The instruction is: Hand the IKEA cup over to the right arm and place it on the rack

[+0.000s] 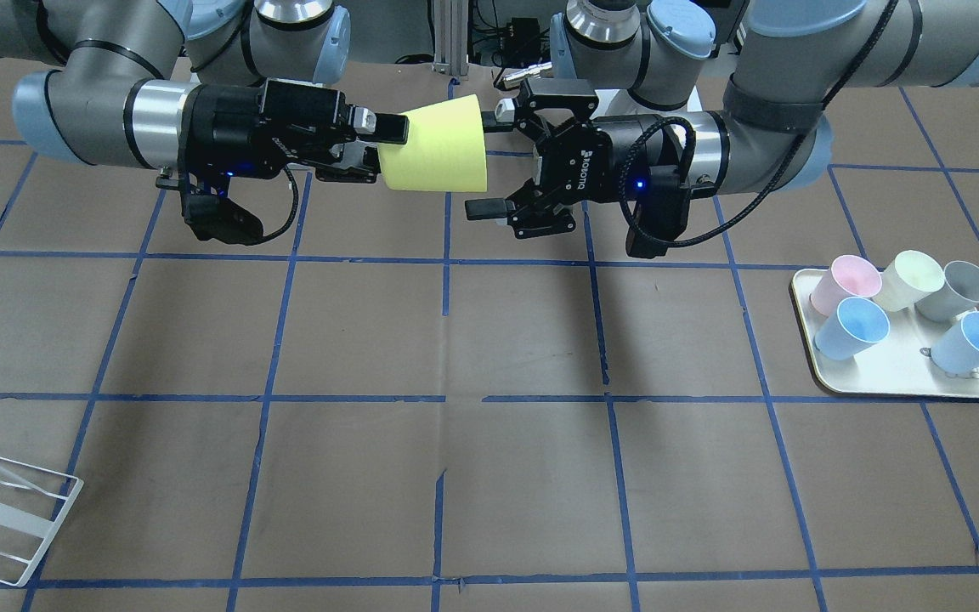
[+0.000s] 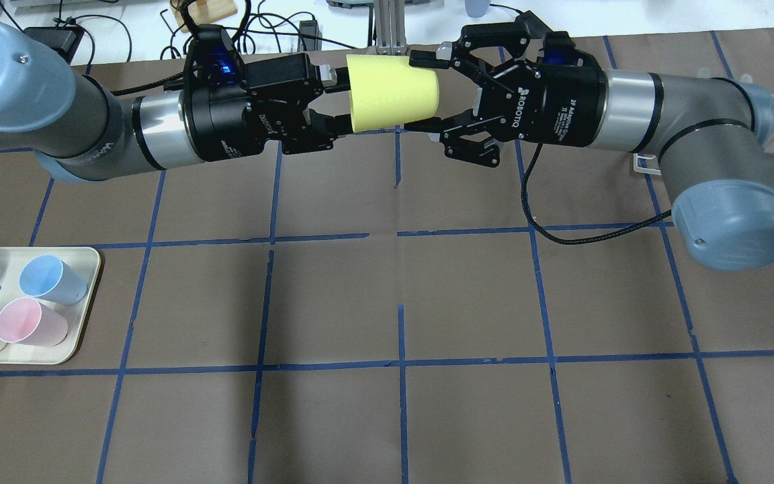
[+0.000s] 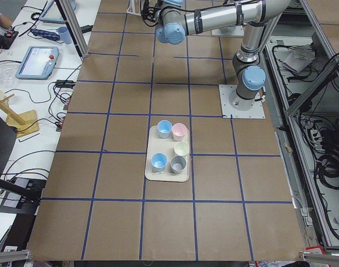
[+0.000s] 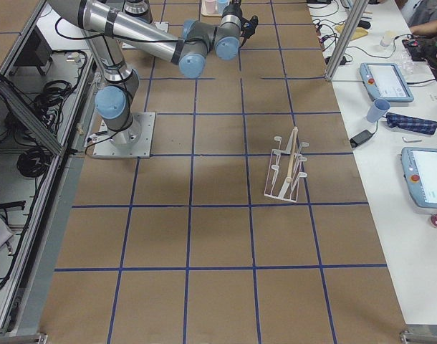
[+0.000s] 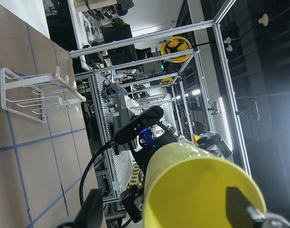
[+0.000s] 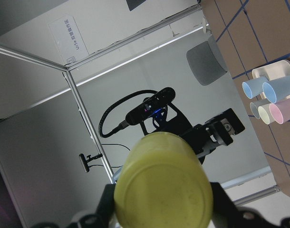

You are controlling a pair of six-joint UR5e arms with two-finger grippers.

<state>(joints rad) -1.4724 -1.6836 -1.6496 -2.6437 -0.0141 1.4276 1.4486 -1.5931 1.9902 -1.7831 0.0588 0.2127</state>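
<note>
Right claw (image 2: 427, 92) closed on the narrow base end of the bright yellow tapered plastic cup (image 1: 437, 144), a finger pressed on each side of the cup wall. Left claw (image 1: 488, 161) spread wide at the cup's rim end. In the left wrist view one of its fingers stands clear of the wall with a gap, and the other sits in front of the open mouth, so this claw has no grip. The cup lies on its side in the air between the two claws, rim toward the left claw, above the middle of the brown blue-taped surface (image 1: 523, 340). Counts: one yellow cup. One cream rounded-corner tray (image 1: 906, 374), toward the surface edge on the robot's left, carries five pastel cups: two light blue (image 1: 855, 327) (image 1: 976, 340), one pink (image 1: 846, 280), one pale cream (image 1: 910, 279) and one grey (image 1: 959, 289). One white wire rack (image 4: 286, 174) stands toward the corner on the robot's right, on the side away from the base.
</note>
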